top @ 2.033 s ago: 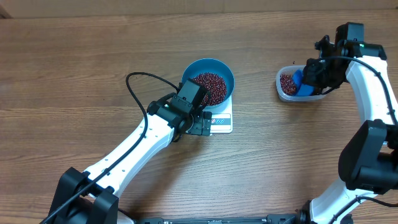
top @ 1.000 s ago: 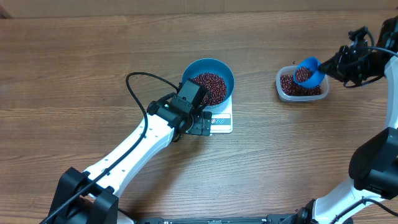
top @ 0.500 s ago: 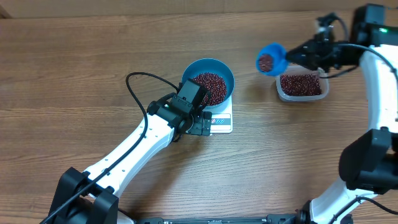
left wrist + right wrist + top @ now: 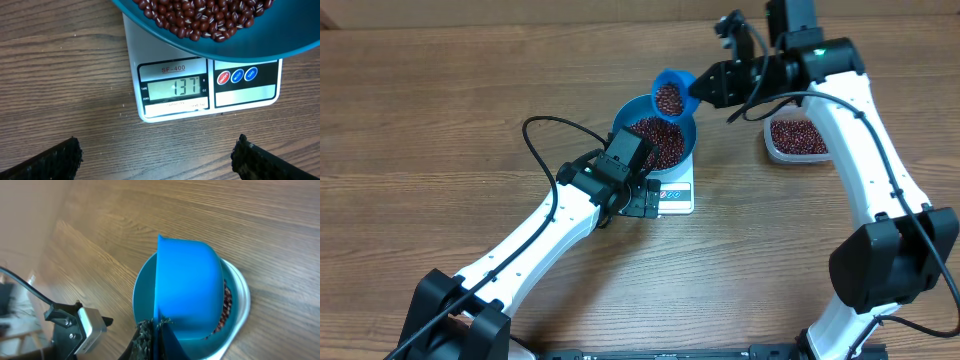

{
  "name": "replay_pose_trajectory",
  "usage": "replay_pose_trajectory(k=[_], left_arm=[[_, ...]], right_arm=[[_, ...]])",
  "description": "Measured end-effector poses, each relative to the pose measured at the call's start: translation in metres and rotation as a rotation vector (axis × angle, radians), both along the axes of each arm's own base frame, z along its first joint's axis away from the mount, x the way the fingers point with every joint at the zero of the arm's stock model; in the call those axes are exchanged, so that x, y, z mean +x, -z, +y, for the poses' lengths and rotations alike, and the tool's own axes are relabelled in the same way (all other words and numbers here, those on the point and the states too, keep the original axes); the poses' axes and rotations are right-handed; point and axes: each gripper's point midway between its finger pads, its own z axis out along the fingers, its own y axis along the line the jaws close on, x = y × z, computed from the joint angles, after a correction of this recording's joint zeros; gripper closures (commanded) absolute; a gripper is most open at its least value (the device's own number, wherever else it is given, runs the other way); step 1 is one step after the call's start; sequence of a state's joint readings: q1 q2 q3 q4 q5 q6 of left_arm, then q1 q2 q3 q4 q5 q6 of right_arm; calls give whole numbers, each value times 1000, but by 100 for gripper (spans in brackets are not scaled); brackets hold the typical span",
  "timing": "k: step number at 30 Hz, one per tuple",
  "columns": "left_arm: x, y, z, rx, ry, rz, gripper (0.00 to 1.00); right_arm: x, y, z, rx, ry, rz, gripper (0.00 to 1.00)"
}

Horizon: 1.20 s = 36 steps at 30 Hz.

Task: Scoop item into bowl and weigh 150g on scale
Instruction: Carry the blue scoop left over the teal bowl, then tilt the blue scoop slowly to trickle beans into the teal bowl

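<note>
Well, my right jaws pinch the full scoop [image 4: 668, 96] over the bowl [image 4: 688, 125] of beans [image 4: 655, 135] on the scale [image 4: 678, 196], left jaws spread near it. If I tip it all, the 137 reading may overshoot the target.

Plain blue on both bowl [image 4: 626, 110] and scoop [image 4: 678, 76]; beans [image 4: 655, 140] dark red-brown, some with pale streaks. White scale [image 4: 678, 197], grey-green display [image 4: 175, 88], one red and two blue buttons [image 4: 223, 77]. Brown wood-grain table [image 4: 440, 100], clear tub [image 4: 772, 148], arms [image 4: 545, 230] white with black joints.
</note>
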State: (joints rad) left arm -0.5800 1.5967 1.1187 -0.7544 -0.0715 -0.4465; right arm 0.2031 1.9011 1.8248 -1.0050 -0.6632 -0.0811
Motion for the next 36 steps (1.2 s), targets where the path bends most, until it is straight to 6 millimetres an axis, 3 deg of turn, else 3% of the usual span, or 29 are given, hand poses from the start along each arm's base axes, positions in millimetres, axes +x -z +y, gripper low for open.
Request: replay_pose_trajectory(k=[8, 17, 24, 36], left_arm=[[0, 0, 0, 0, 0, 0, 0], [0, 0, 0, 0, 0, 0, 0], [0, 0, 0, 0, 0, 0, 0], [0, 0, 0, 0, 0, 0, 0]], right_arm=[[-14, 7, 33, -128, -173, -145, 96], [-3, 7, 23, -257, -161, -228, 96], [-4, 11, 17, -313, -193, -252, 93], [-4, 13, 13, -349, -214, -273, 96]])
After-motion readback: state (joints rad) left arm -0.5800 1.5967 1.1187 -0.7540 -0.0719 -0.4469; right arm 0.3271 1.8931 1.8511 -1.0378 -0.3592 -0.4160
